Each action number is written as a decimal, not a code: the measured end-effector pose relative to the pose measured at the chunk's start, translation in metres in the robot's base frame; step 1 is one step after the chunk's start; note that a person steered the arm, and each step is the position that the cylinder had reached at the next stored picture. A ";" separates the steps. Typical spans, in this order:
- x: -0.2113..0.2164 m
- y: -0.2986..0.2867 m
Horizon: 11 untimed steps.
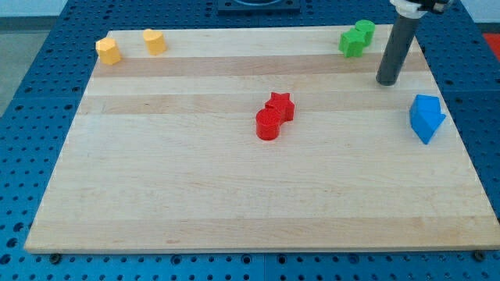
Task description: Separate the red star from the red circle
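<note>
The red star (280, 105) and the red circle (268, 123) sit touching near the middle of the wooden board (195, 195), the star up and to the right of the circle. My tip (387, 82) rests on the board at the view's upper right, well to the right of both red blocks, between the green blocks and the blue block.
Two green blocks (356, 37) sit together at the top right edge. A blue block (426, 117) lies near the right edge. Two yellow blocks (108, 51) (155, 41) sit at the top left. A blue perforated table surrounds the board.
</note>
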<state>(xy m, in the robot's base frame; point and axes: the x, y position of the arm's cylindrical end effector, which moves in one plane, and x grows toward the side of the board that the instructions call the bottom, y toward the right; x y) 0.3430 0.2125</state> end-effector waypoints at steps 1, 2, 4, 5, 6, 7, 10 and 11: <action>-0.022 0.007; -0.043 0.038; -0.075 0.088; -0.079 0.088; -0.086 0.098; -0.087 0.106; -0.125 -0.045; -0.100 -0.097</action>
